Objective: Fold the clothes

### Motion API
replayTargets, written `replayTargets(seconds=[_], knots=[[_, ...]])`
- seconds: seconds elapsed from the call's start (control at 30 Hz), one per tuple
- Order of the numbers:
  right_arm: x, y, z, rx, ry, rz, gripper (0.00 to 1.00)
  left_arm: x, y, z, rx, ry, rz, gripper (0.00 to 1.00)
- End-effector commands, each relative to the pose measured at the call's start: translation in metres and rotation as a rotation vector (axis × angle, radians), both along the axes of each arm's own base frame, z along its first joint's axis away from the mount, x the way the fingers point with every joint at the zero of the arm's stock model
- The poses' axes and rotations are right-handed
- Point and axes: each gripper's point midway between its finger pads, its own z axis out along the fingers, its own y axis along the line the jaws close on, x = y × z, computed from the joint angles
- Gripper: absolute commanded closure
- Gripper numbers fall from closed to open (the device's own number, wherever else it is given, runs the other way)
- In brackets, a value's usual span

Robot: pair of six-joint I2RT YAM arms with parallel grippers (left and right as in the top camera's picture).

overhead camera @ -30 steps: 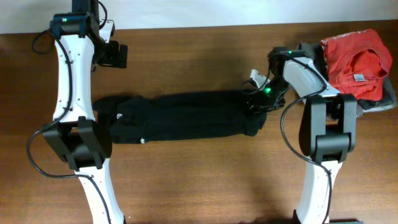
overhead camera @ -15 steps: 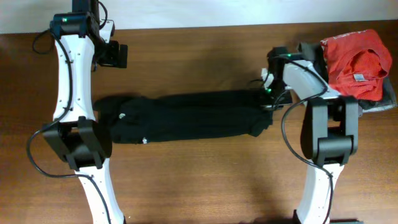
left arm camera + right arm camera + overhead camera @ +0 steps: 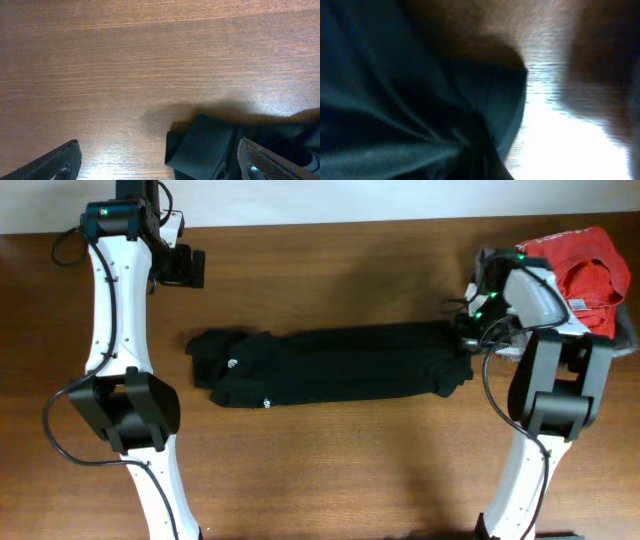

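Observation:
The clothes, a long all-black garment with a small white logo, lie stretched left to right across the wooden table. My right gripper is shut on the garment's right end. In the right wrist view, bunched black cloth fills the left and middle of the frame and hides the fingers. My left gripper hangs open at the back left, apart from the garment. In its wrist view, the left gripper stands wide open over the wood, with the garment's folded left end between the fingertips and below them.
A red shirt lies bunched at the back right corner on a grey garment, just behind my right arm. Bare wood runs along the front and the back of the table.
My right gripper has shut on the garment's right end and moved right, dragging the whole garment to the right. The left arm has not moved.

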Motion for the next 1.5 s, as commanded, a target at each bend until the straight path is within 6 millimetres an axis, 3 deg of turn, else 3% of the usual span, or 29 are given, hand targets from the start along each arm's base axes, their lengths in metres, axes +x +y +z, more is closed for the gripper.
replayTargets(seconds=[0.0,0.1,0.13,0.37,0.73,0.9,1.03,1.1,1.23,1.27,1.47], knots=[[0.019,0.01,0.022,0.057,-0.068,0.055,0.96,0.002,0.0,0.013,-0.014,-0.038,0.012,0.01],[0.018,0.011,0.027,0.058,-0.061,0.055,0.53,0.002,0.0,0.013,-0.014,-0.038,0.012,0.01],[0.016,0.011,0.027,0.059,-0.055,0.055,0.46,0.002,0.0,0.013,-0.014,-0.038,0.012,0.01],[0.01,0.006,0.024,0.032,-0.027,0.044,0.17,0.002,0.0,0.013,-0.014,-0.038,0.011,0.01],[-0.009,0.01,-0.004,0.042,0.028,0.046,0.13,0.002,0.0,0.013,-0.013,-0.038,0.011,0.01],[-0.02,0.012,-0.015,0.049,0.062,0.045,0.14,0.002,0.0,0.014,-0.013,-0.04,0.011,0.01],[-0.025,0.019,-0.017,0.084,0.075,0.039,0.26,0.003,0.0,0.014,-0.014,-0.043,0.011,0.01],[-0.026,0.023,-0.017,0.11,0.079,0.034,0.39,0.003,0.0,0.014,-0.014,-0.042,0.011,0.01],[-0.028,0.027,-0.018,0.133,0.081,0.03,0.89,0.003,0.0,0.014,-0.014,-0.042,0.011,0.01],[-0.028,0.027,-0.018,0.133,0.079,0.03,0.96,0.003,0.0,0.014,-0.014,-0.042,0.011,0.01],[-0.027,0.014,-0.017,0.13,0.073,-0.001,0.96,0.003,0.0,0.014,-0.014,-0.042,0.011,0.01]])
